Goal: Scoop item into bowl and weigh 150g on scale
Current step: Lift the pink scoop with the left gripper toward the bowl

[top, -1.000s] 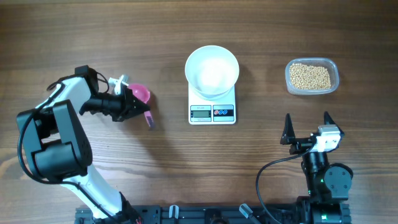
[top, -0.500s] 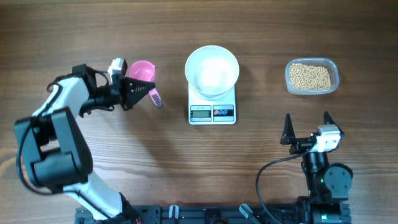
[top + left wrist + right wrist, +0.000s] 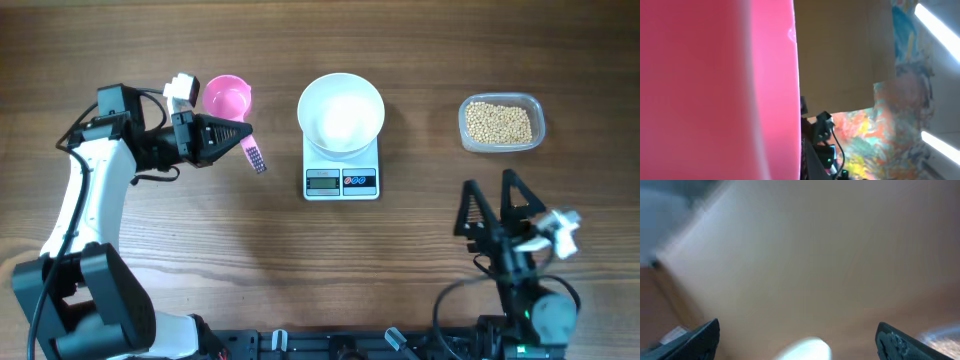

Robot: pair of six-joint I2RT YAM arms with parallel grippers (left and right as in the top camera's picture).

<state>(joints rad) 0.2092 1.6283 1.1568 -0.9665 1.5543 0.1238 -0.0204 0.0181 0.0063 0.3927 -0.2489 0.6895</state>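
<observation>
**Scoop gripped; bowl empty; beans not yet drawn**

Lower right of the overhead view: the right gripper stands with its jaws spread wide, holding nothing. Centre: the scale carries the white bowl, which appears empty. Upper left: the left gripper is clamped tight on the pink scoop, at its handle. Upper right: the clear tub holds all the beans. Assessment: the beans are small, hard and prone to roll. They cannot be pinched, so scoop them and carry level.

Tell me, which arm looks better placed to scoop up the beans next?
Left, probably: the left gripper is shut on the pink scoop, though the beans lie beyond the bowl. The right gripper sits nearer them but is open and empty.
</observation>
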